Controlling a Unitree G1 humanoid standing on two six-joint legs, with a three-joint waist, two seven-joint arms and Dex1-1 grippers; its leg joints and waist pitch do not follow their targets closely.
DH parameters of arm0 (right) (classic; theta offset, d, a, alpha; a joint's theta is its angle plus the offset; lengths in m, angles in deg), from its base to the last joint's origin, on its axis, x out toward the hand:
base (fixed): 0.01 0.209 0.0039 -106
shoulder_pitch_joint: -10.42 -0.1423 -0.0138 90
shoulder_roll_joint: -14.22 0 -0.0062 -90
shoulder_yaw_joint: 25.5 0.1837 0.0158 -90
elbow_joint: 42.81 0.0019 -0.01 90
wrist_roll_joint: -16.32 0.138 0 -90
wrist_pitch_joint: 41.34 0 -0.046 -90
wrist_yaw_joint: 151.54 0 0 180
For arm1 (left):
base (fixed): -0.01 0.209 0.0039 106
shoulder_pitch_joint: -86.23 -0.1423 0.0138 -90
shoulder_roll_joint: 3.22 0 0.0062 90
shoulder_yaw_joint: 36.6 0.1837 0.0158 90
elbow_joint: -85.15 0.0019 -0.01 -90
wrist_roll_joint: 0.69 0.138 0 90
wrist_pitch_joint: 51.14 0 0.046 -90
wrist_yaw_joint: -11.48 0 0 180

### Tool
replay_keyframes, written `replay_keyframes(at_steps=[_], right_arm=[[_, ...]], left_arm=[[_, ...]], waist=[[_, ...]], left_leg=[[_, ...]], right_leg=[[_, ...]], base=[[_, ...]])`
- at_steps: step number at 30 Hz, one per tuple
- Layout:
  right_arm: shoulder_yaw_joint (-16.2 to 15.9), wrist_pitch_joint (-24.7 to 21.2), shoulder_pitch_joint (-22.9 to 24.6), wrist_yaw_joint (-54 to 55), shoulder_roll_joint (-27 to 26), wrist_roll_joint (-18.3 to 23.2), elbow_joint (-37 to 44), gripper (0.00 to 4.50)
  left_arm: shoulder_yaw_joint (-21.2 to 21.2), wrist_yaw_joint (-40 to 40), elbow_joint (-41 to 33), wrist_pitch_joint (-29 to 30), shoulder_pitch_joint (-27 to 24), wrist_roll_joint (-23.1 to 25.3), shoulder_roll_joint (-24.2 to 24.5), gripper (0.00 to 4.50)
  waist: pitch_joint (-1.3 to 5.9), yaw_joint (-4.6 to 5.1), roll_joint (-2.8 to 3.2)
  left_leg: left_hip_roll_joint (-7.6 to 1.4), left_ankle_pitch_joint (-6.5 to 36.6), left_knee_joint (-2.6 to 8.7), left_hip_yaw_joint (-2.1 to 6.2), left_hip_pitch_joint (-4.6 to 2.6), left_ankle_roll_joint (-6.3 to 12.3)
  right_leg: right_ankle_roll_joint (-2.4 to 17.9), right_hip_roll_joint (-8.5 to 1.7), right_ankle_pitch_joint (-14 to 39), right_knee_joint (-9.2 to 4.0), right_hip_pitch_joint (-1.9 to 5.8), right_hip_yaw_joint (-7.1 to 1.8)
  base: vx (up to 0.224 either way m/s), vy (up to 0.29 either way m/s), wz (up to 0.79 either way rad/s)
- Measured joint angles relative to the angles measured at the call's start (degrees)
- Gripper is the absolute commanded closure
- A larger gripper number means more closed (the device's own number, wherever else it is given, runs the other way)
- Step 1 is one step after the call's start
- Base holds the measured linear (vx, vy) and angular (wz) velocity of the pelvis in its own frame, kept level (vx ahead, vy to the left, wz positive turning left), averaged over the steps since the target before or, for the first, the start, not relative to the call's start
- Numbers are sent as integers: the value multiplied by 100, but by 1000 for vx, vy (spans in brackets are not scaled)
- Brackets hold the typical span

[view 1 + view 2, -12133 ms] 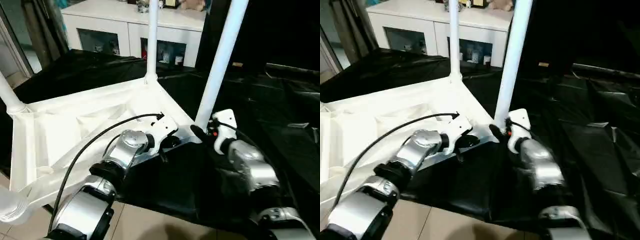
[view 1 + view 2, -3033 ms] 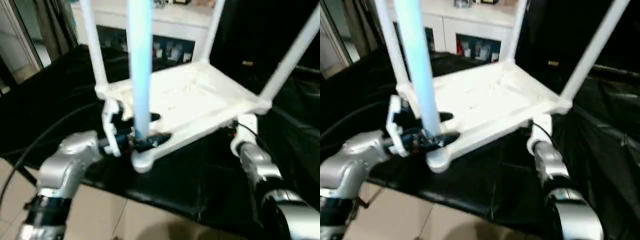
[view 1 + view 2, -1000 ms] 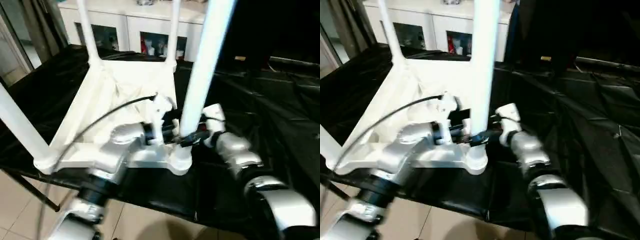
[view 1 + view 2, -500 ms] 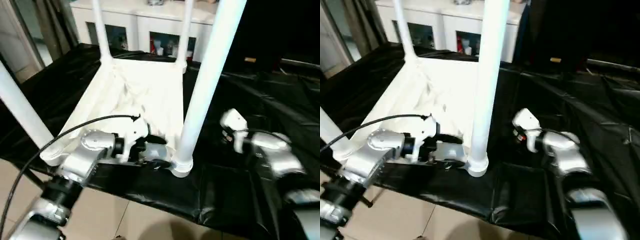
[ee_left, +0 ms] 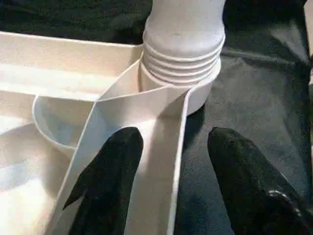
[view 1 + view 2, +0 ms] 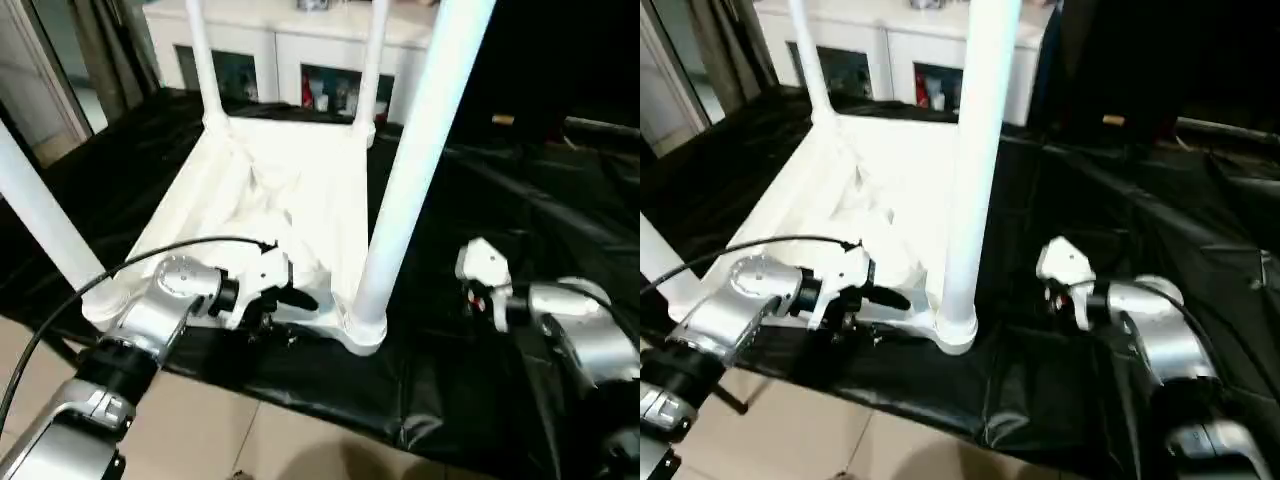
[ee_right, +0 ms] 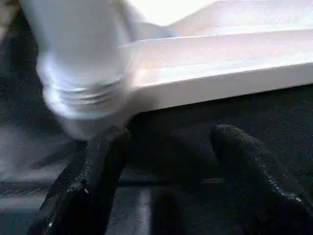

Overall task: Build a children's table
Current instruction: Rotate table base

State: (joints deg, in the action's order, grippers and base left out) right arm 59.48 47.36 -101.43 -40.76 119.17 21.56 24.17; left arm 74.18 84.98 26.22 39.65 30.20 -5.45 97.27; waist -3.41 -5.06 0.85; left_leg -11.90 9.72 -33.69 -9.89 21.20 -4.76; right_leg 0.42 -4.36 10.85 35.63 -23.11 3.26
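The tabletop (image 6: pixel 290 190) lies upside down on the black-draped counter (image 6: pixel 470 380), its four legs standing up from the corner sockets. The left gripper (image 5: pixel 171 156) straddles the tabletop's edge wall just beside the nearest leg (image 6: pixel 405 170), fingers (image 5: pixel 105 181) apart, one on each side, not yet clamped. The right gripper (image 7: pixel 166 161) hangs at about three o'clock of that leg, fingers apart, holding nothing. To do this step well, the left should probably bite the rim squarely before any turning or lifting, since the legs make the table top-heavy. A white cabinet (image 6: pixel 290 50) stands at twelve o'clock, tiled floor (image 6: pixel 280 440) at six.
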Motion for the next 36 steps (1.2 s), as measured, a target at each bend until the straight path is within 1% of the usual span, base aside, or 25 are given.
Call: replay_keyframes(at_steps=[2, 4, 8, 9, 11, 14, 16, 18, 19, 20, 22, 23, 26, 29, 32, 34, 36], right_arm=[[1, -123, 156, -58, 96, 75, 255, 138], [1, -206, 186, -92, 132, 115, 298, 138], [0, -419, 319, -79, 212, 133, 687, 138], [-1, -417, 319, -70, 220, 128, 688, 138], [-4, -414, 319, -57, 255, 114, 688, 138], [-4, -425, 319, -17, 277, 113, 688, 138], [-17, -441, 319, 1, 277, 116, 718, 138], [-29, -445, 319, 1, 280, 117, 722, 138], [-43, -453, 319, 1, 281, 117, 722, 138], [-53, -462, 319, 2, 280, 117, 722, 138], [-58, -474, 318, 5, 280, 121, 722, 138], [-58, -474, 318, 6, 279, 127, 722, 138], [-58, -474, 318, 9, 265, 143, 723, 138], [-36, -475, 318, 72, 141, 230, 722, 138], [23, -552, 254, 207, -122, 447, 646, 138], [48, -580, 116, 244, -171, 472, 413, 103], [114, -589, -17, 328, -214, 473, 187, 100]], left_arm=[[8, -40, 267, -215, 33, 129, -3, 222], [26, -81, 414, -316, 34, 217, -4, 248], [61, -128, 696, -589, 153, 342, -50, 272], [63, -136, 748, -623, 190, 368, -51, 272], [63, -136, 800, -669, 200, 396, -60, 306], [66, -122, 906, -818, 229, 435, -108, 314], [66, -121, 1013, -873, 274, 448, -132, 343], [67, -104, 1041, -879, 276, 449, -134, 355], [67, -86, 1046, -891, 276, 454, -134, 371], [67, -77, 1054, -901, 276, 456, -134, 371], [56, -71, 1105, -956, 279, 455, -139, 398], [44, -59, 1126, -965, 280, 448, -147, 398], [12, -38, 1144, -940, 280, 439, -207, 427], [-178, -18, 1025, -545, 222, 266, -372, 440], [-245, -189, 663, -215, 44, 184, -542, 447], [-262, -483, 524, -94, -30, 201, -652, 450], [-264, -862, 508, -56, -32, 263, -874, 450]], waist=[[0, 0, 11], [-1, 14, 13], [0, 3, 20], [1, 3, 23], [3, 6, 28], [4, 3, 34], [4, -3, 34], [4, -1, 34], [4, 1, 34], [4, 1, 34], [4, 4, 34], [4, 4, 33], [4, -3, 34], [4, 17, 33], [9, 33, 43], [14, 32, 49], [18, 31, 55]], left_leg=[[0, 0, 4, 0, -1, 0], [0, 0, 3, 0, -1, 0], [0, 0, 3, 1, -1, 0], [0, 0, 3, 1, -1, 0], [1, 0, 2, 1, -2, 0], [1, 0, 3, 1, -3, 0], [1, 0, 3, 2, -4, -1], [1, 0, 3, 2, -7, -1], [1, 0, 3, 2, -7, -1], [1, 0, 3, 2, -8, -1], [1, 0, 3, 2, -10, -1], [1, 0, 3, 2, -11, -1], [1, -1, 2, 2, -11, -1], [2, -1, 1, 1, -10, 0], [1, -1, 4, 0, -10, 0], [2, -1, 3, -1, -9, 1], [3, 0, 2, -6, -9, 5]], right_leg=[[0, 0, 0, -2, 0, 0], [0, 1, 0, -1, 0, 0], [0, 1, 0, -2, 1, 1], [0, 0, 0, -3, 2, 1], [0, 0, 0, -2, 3, 0], [0, 0, 0, -2, 4, 0], [1, 0, -1, 0, 5, 0], [3, 0, -3, 2, 6, 1], [6, 0, -4, 2, 6, 1], [6, 0, -5, 3, 6, 1], [5, 0, -5, 3, 6, 1], [5, 0, -5, 4, 6, 1], [4, 0, -4, 4, 7, 1], [7, -1, -6, 2, 6, 0], [10, -2, -8, 1, 2, -1], [3, -1, -2, -1, 1, -1], [3, -2, -2, -8, 3, -6]], base=[[0, 0, 0], [0, 0, 0], [0, 0, 0], [0, 0, 0], [0, 0, 0], [0, 0, 0], [0, 0, 0], [0, 0, 0], [0, 0, 0], [0, 0, 0], [0, 0, 0], [0, 0, 0], [0, 0, 0], [0, 0, 0], [0, 0, 0], [0, 0, 0], [0, 0, 0]])
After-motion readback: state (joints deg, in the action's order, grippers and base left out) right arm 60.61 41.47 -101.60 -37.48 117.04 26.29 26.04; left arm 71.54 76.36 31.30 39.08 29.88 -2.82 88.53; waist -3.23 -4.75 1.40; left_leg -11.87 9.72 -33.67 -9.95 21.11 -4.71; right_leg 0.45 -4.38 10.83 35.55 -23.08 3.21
